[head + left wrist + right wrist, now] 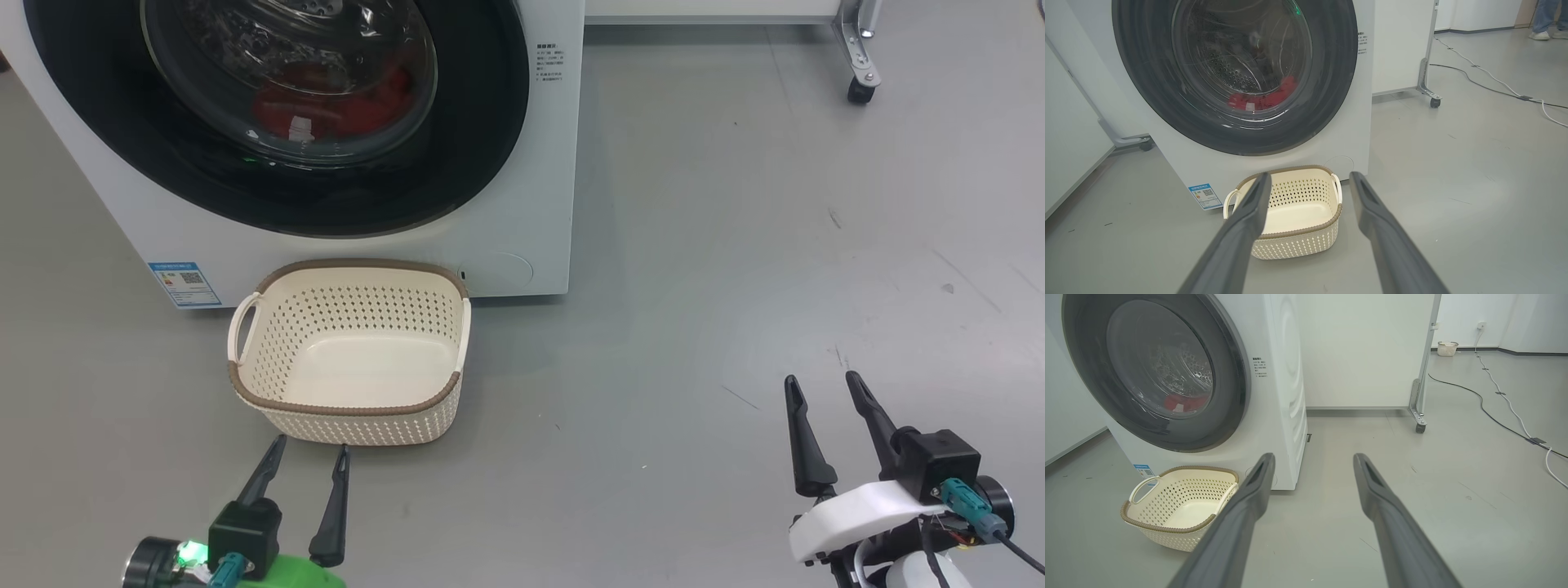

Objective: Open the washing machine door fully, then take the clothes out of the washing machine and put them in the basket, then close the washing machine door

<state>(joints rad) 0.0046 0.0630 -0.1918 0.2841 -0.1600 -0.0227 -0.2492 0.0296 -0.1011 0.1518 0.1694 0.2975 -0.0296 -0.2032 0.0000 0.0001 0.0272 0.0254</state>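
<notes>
Low on your washing machine (522,204) sits a blue sticker (184,283), its print unreadable; left tool (313,445) and right tool (820,378) are spread, empty.

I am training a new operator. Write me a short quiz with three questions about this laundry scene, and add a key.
1. True or false: the large round black-rimmed glass door of the white front-loading washing machine is shut.
2. Fill in: the small cream perforated plastic basket is ____.
3. Where are the bright red fabric clothes? A) in the basket B) inside the machine, behind the glass C) draped over the door

Key: 1 true; 2 empty; 3 B.
</notes>
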